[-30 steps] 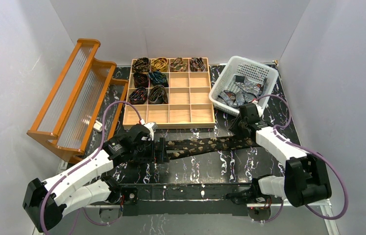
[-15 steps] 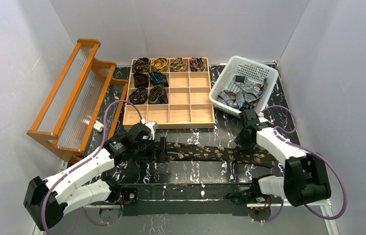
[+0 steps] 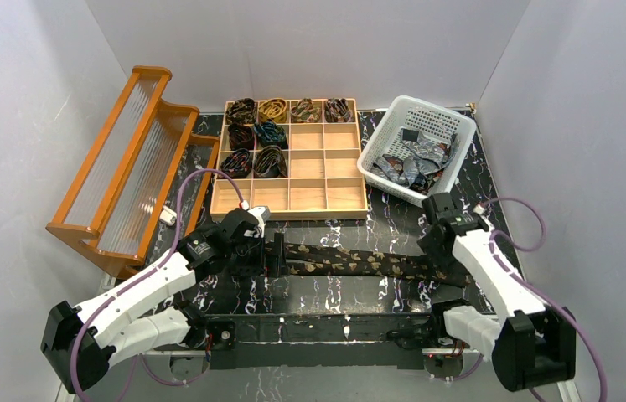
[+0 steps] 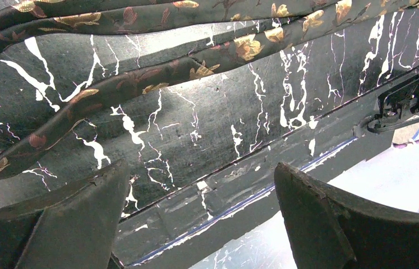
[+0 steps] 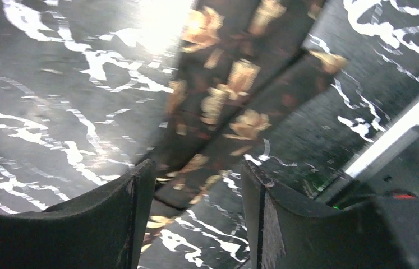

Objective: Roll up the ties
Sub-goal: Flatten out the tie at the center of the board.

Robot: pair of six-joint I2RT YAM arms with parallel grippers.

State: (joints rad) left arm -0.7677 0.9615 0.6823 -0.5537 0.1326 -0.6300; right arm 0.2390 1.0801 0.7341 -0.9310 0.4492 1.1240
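A long dark brown tie (image 3: 351, 260) with gold leaf pattern lies stretched left to right across the black marbled table. My left gripper (image 3: 280, 255) is at its left end, open. In the left wrist view the folded strips of the tie (image 4: 156, 78) lie beyond the gripper (image 4: 201, 168), and nothing is between the fingers. My right gripper (image 3: 443, 260) is over the tie's right end, open. In the right wrist view the tie's end (image 5: 224, 101) lies on the table just ahead of and partly between the gripper (image 5: 197, 168) fingers, not pinched.
A wooden compartment tray (image 3: 326, 193) at the back holds several rolled ties (image 3: 255, 134). A white basket (image 3: 426, 105) at the back right holds grey-silver ties (image 3: 414, 163). An orange wooden rack (image 3: 125, 159) stands at the left. The table's near edge (image 4: 240, 179) is close to the left gripper.
My right arm has swung right and toward the near edge, drawing the tie's right end with it so the tie lies straighter. The left arm has barely moved.
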